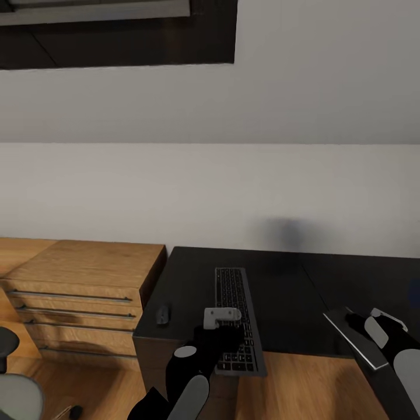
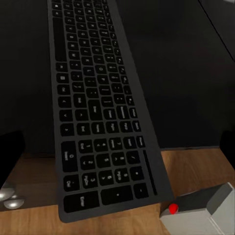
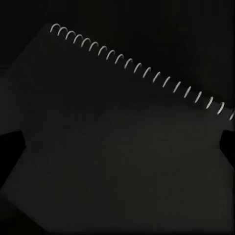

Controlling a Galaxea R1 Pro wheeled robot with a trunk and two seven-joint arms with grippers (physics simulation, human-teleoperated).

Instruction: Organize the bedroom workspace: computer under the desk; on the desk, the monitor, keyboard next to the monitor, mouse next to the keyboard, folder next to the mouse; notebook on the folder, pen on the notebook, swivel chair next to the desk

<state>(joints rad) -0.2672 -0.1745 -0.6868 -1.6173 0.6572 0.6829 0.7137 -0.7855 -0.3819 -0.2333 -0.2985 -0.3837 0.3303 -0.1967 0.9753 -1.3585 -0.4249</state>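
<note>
Much is cut off or dim. The right gripper (image 1: 357,319) sits at the head view's 4 o'clock edge, fingers on a flat dark notebook (image 1: 354,337) w/ a pale edge; right wrist view shows one black spiral-bound cover (image 3: 122,147), the rest too dark to read. Jaws open, not closed on it. Left gripper (image 1: 221,318) hovers over the near end of the keyboard (image 1: 235,318) — jaw gap hidden, so can't tell its state. One keyboard, lying lengthwise on the black table (image 1: 291,291), near end overhanging the edge. One mouse (image 1: 163,314) at its 9 o'clock, near the table's corner. One light-wood chest (image 1: 81,291) — four bar handles. Swivel chair (image 1: 14,379) cropped at 8 o'clock.
</note>
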